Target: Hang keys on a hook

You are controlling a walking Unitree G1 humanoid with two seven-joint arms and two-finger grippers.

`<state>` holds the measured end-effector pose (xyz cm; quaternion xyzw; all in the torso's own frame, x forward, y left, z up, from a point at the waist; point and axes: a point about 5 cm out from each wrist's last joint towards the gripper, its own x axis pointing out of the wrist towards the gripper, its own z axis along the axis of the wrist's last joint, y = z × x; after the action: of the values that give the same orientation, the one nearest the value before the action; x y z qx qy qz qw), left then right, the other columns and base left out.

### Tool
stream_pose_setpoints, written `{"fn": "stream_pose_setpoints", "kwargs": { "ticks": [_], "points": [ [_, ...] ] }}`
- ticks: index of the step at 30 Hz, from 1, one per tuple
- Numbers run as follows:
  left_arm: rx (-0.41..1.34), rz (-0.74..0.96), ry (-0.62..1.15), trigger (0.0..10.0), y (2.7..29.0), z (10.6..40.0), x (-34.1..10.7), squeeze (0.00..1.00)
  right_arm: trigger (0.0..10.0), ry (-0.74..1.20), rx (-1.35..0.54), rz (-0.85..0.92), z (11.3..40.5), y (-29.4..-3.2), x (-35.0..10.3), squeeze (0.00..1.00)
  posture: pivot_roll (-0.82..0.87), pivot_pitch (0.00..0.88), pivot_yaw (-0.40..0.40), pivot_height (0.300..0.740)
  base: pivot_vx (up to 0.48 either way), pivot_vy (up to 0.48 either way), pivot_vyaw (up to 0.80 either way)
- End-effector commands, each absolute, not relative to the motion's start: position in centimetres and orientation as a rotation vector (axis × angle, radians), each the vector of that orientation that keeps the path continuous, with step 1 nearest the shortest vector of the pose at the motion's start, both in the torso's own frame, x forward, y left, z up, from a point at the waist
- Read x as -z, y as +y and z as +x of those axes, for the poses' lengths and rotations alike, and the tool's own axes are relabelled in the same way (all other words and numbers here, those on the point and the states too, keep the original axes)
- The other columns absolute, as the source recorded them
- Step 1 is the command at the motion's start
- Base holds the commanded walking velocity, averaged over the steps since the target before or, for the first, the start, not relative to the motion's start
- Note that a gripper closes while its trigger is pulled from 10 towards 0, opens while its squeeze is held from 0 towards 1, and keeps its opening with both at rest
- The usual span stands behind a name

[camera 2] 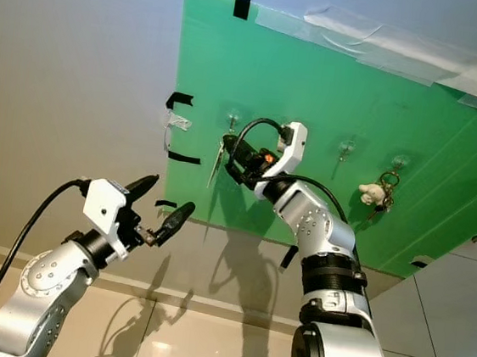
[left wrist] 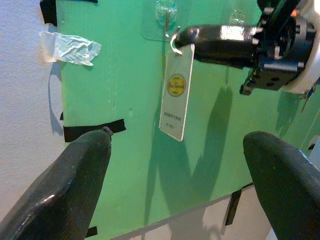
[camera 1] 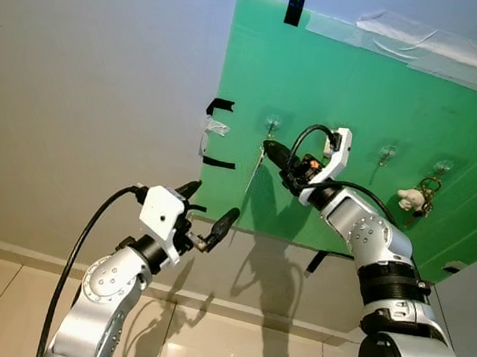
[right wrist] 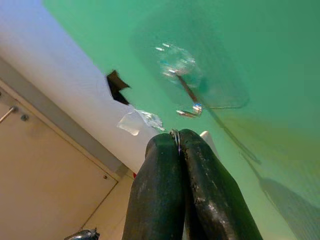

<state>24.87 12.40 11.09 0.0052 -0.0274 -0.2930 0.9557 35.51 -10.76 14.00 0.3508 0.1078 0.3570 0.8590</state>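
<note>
A green board (camera 1: 358, 97) on the wall carries a row of clear hooks. My right gripper (camera 1: 273, 153) is shut on a key ring (right wrist: 175, 134) from which a white tag (left wrist: 176, 95) hangs down. It holds the ring just under the leftmost hook (right wrist: 186, 95), close to the hook's metal tip; I cannot tell whether they touch. My left gripper (camera 1: 210, 205) is open and holds nothing. It is raised below and to the left of the tag, pointing at the board.
Another bunch of keys with a white charm (camera 1: 416, 197) hangs on the far-right hook (camera 1: 443, 168). Two hooks between stand bare (camera 1: 387, 151). Black tape strips (camera 1: 221, 105) and clear tape (left wrist: 70, 46) mark the board's left edge. Tiled floor (camera 1: 3, 307) lies below.
</note>
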Motion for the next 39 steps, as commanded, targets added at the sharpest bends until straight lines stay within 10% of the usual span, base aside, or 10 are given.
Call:
{"fn": "stream_pose_setpoints", "kwargs": {
  "ticks": [1,13,39],
  "points": [
    [0.605,0.012,-0.063,10.0,12.0,24.7,-11.2,0.00,10.0,0.205,-0.741,0.746,36.0,-11.3,-14.7,0.00,0.16,0.000,-0.143,0.740,0.000,0.000,0.00],
    [0.601,0.006,-0.074,10.0,12.1,24.6,-11.2,0.00,10.0,0.080,-0.844,0.433,34.9,-10.4,-16.5,0.00,0.16,0.000,-0.145,0.740,0.000,0.000,0.00],
    [0.629,0.007,-0.065,10.0,12.0,24.2,-10.9,0.00,10.0,0.137,-0.711,0.690,36.5,-12.3,-15.7,0.00,0.17,0.000,-0.134,0.740,0.000,0.000,0.00]
  ]
}}
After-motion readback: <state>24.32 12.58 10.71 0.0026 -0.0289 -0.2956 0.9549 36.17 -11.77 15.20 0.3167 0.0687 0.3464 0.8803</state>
